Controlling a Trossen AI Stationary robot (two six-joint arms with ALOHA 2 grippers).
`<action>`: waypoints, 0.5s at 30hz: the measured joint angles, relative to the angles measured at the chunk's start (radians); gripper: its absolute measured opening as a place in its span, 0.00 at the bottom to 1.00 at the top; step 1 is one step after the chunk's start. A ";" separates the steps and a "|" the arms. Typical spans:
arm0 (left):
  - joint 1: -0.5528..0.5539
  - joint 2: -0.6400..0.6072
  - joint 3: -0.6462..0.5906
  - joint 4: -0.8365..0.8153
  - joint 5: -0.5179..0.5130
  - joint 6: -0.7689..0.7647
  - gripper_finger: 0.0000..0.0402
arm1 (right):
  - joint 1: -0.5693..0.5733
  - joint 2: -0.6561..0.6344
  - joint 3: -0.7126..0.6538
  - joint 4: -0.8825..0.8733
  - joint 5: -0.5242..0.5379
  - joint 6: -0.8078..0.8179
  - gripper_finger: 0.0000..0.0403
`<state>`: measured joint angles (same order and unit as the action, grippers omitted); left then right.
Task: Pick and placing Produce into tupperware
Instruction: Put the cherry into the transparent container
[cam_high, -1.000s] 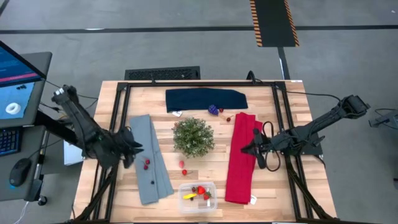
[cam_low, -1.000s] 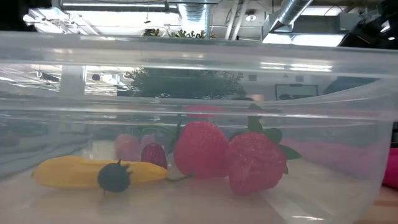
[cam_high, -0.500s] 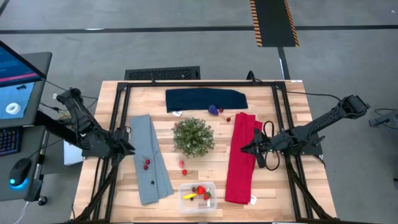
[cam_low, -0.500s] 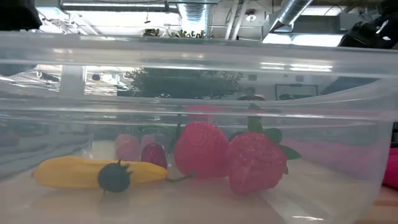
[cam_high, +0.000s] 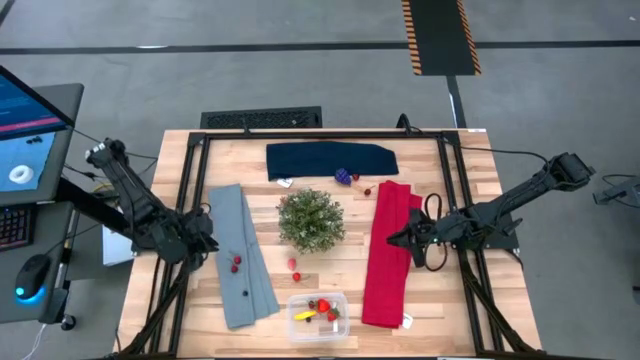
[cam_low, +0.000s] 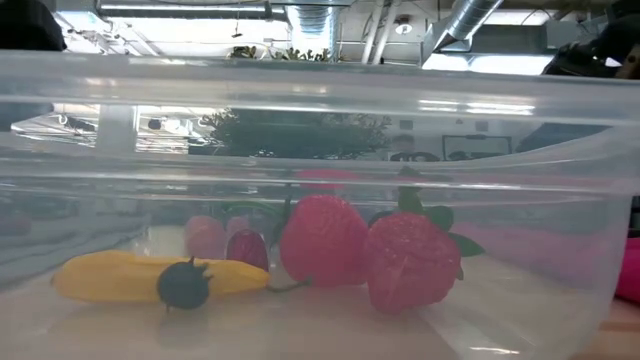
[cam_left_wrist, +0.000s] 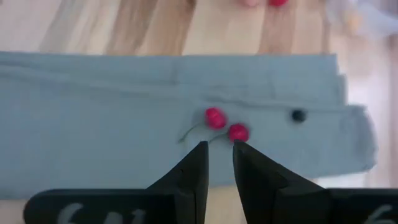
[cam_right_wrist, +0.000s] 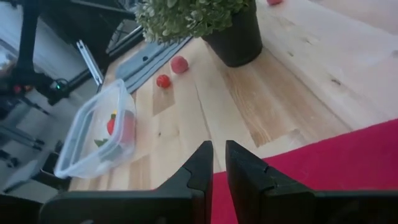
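The clear tupperware (cam_high: 341, 300) stands at the table's near edge and holds two strawberries (cam_low: 322, 240), a yellow piece (cam_low: 110, 278) and a dark berry (cam_low: 183, 285). Two red cherries (cam_left_wrist: 216, 118) and a small dark berry (cam_left_wrist: 299, 115) lie on the grey cloth (cam_high: 238, 225). Two red berries (cam_high: 295, 270) lie on the wood near the plant. The purple grapes (cam_high: 343, 176) rest on the navy cloth with red berries (cam_high: 362, 186) beside them. My left gripper (cam_high: 207, 240) (cam_left_wrist: 219, 152) hovers at the grey cloth's left edge, open by a narrow gap, pointing at the cherries. My right gripper (cam_high: 392, 240) (cam_right_wrist: 219, 155) waits slightly open over the red cloth.
A bushy green potted plant (cam_high: 311, 220) stands mid-table between the two grippers. A folded red cloth (cam_high: 388, 255) lies on the right and a navy cloth (cam_high: 330, 160) at the far side. Black frame rails (cam_high: 190, 200) run along the table's edges.
My left arm has drawn back a little toward the table's left edge, then eased forward again over the grey cloth's edge. The fruits, the cloths and my right arm have stayed where they were.
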<state>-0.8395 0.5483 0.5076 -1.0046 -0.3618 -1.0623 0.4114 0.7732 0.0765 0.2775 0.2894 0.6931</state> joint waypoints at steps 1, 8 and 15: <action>0.002 0.017 0.000 0.029 0.006 0.002 0.15 | 0.001 0.000 0.000 0.000 0.000 0.016 0.16; 0.050 0.202 0.001 0.222 0.073 -0.002 0.15 | 0.003 0.000 0.000 0.000 0.000 0.144 0.16; 0.066 0.411 0.001 0.239 0.280 0.041 0.15 | 0.049 0.000 0.000 -0.008 -0.003 0.141 0.16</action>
<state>-0.7734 0.9595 0.5083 -0.7653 -0.0819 -1.0208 0.4608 0.7734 0.0765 0.2695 0.2867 0.8341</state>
